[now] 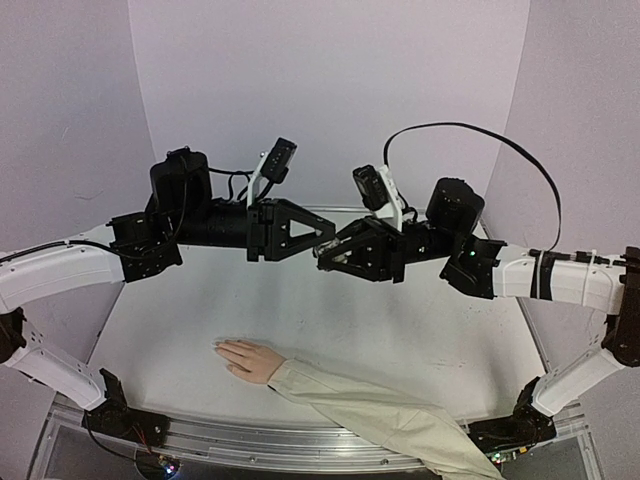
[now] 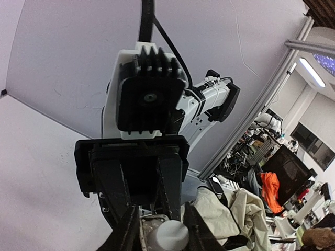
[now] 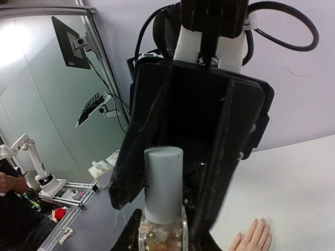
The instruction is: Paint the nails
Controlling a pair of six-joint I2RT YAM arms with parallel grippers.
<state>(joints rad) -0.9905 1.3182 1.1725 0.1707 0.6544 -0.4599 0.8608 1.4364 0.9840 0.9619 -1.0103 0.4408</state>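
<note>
The pale mannequin hand (image 1: 250,358) lies palm down on the table, its beige sleeve (image 1: 380,415) running to the near right. Its nails (image 1: 222,348) barely differ from the skin. The fingers also show in the right wrist view (image 3: 254,238). Both grippers meet tip to tip high above the table. My right gripper (image 1: 322,252) (image 3: 163,239) is shut on the clear body of a small bottle (image 3: 162,232). Its white cap (image 3: 163,183) (image 2: 170,235) points into my left gripper (image 1: 328,235) (image 2: 165,232). The left fingers (image 3: 131,157) flank the cap, with a small gap on one side.
The white table (image 1: 400,320) is ringed by pale curved walls (image 1: 330,90), with a metal rail (image 1: 230,440) at its near edge. The arm bases stand at the near left (image 1: 110,410) and near right (image 1: 520,425). The sleeve stretches out to the near right.
</note>
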